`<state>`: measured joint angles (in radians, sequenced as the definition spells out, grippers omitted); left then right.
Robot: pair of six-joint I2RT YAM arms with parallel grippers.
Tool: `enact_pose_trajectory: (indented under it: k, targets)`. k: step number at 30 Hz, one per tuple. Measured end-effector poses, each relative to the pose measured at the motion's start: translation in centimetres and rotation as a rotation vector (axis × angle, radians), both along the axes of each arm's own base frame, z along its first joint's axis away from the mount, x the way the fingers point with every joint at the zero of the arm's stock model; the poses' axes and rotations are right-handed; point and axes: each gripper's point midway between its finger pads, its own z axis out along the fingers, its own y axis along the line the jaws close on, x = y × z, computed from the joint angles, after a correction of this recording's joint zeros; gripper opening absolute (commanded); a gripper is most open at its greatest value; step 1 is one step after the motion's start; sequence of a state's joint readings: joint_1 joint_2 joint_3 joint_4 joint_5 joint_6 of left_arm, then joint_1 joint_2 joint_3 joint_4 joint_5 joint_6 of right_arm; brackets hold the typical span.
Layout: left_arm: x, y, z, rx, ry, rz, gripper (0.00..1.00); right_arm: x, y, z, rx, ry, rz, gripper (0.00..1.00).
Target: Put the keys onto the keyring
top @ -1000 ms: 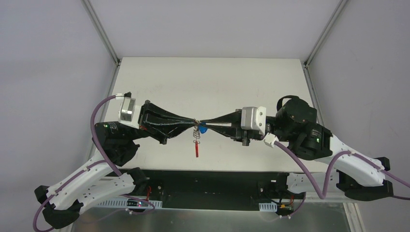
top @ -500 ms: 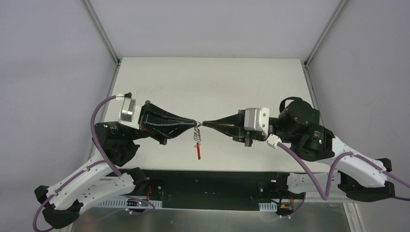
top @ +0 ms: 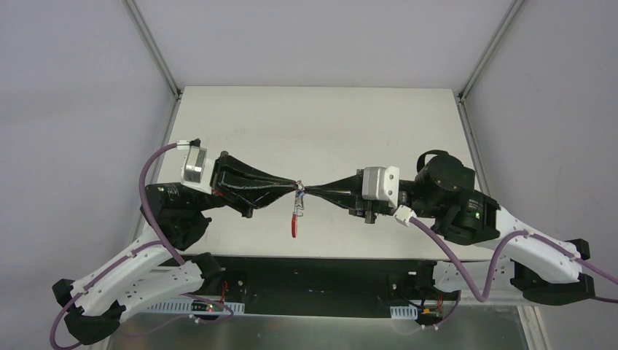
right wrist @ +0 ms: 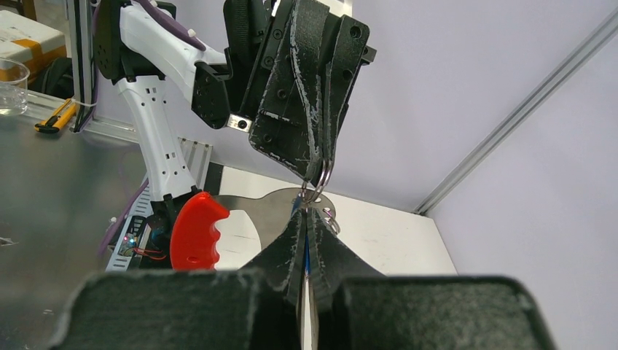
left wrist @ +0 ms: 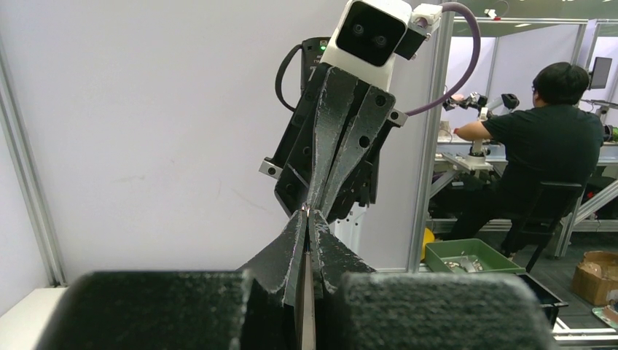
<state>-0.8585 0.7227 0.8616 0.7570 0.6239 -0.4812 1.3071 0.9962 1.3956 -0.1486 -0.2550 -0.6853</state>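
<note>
My two grippers meet tip to tip above the near middle of the table. The left gripper (top: 296, 182) (left wrist: 307, 215) is shut on a silver ring (right wrist: 322, 175) of the keyring (top: 298, 200). The other rings and the red curved strip (top: 294, 227) (right wrist: 197, 233) hang below it. The right gripper (top: 307, 189) (right wrist: 305, 211) is shut, and a sliver of the blue tag (right wrist: 306, 255) of the keys shows between its fingers. Its tips touch the ring. The dark key itself is hidden.
The white table (top: 328, 124) stretches behind the arms, with grey walls and metal frame posts (top: 153, 51) around it. A black base rail (top: 313, 273) runs along the near edge. A shiny flat metal piece (right wrist: 266, 208) hangs with the keyring.
The right gripper has shut. The blue tag that showed below the tips has slipped out of the top view. The right arm drew back, then returned. The red strip has swung left.
</note>
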Motion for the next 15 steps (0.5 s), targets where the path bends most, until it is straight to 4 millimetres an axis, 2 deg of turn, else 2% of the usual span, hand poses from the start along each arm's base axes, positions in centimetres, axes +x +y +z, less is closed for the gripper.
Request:
enact_pose_trajectory:
  k: [5, 12, 15]
  targets:
    - [0.05, -0.06, -0.04, 0.001, 0.001, 0.000, 0.00, 0.08, 0.55, -0.41, -0.012, 0.002, 0.004, 0.10]
    - [0.07, -0.04, -0.02, 0.000, 0.001, 0.001, 0.00, 0.03, 0.82, -0.71, -0.022, 0.004, 0.011, 0.32]
    - [0.08, -0.04, -0.01, 0.000, 0.002, 0.002, 0.00, -0.03, 0.59, -0.52, -0.015, 0.005, 0.010, 0.34]
